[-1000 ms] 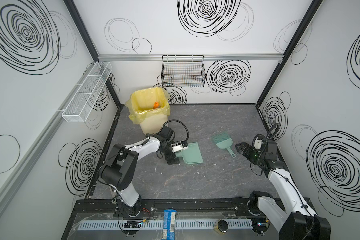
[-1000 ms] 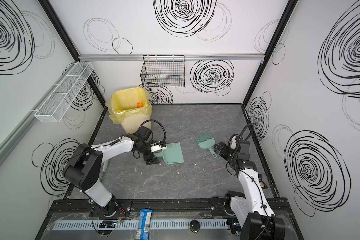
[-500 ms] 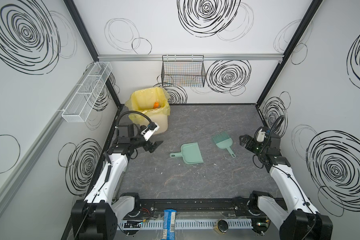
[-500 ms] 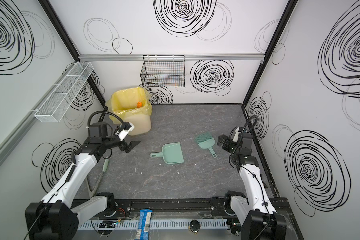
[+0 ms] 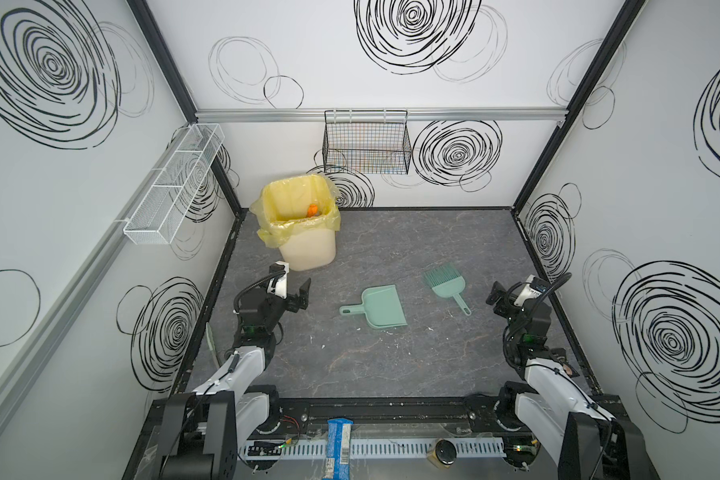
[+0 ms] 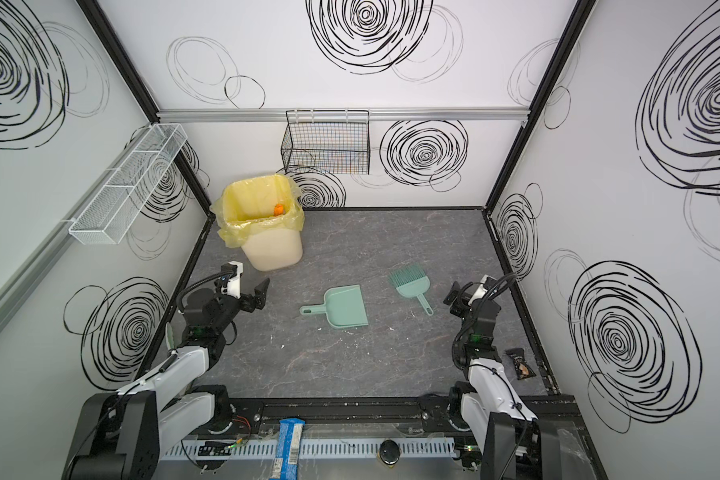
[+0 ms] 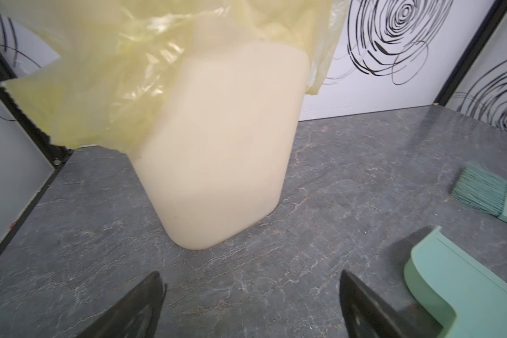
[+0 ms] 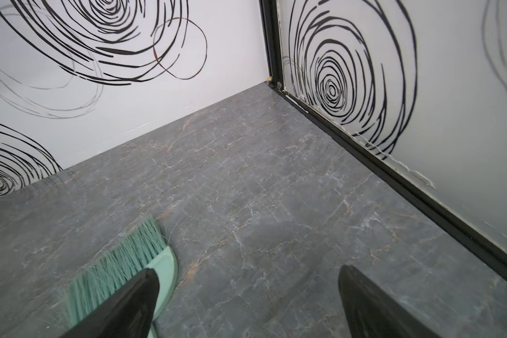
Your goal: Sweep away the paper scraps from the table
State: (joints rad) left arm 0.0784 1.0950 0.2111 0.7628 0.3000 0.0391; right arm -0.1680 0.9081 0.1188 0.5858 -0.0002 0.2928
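Top left external view: left gripper, jaws gaping empty, is backing off the dustpan toward 9 o'clock; right gripper, equally wide, is retreating at 3 o'clock, brush lying loose; paper scraps, orange piece sitting in bin, 11 o'clock; table showing only pale specks, job likely ending; swirl-painted walls enclosing.

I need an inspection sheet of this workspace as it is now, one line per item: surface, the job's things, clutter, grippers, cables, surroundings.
Surface: table dark grey, veined; a few tiny pale specks.
Job's things: orange paper scrap in the bin; none seen on the table.
Clutter: dustpan and brush lying apart; dark wrapper at the right edge.
Grippers: left gripper open, empty; right gripper open, empty.
Cables: left wrist cable and right wrist cable loop above the arms.
Surroundings: wire basket on back wall; mesh rack on left wall.
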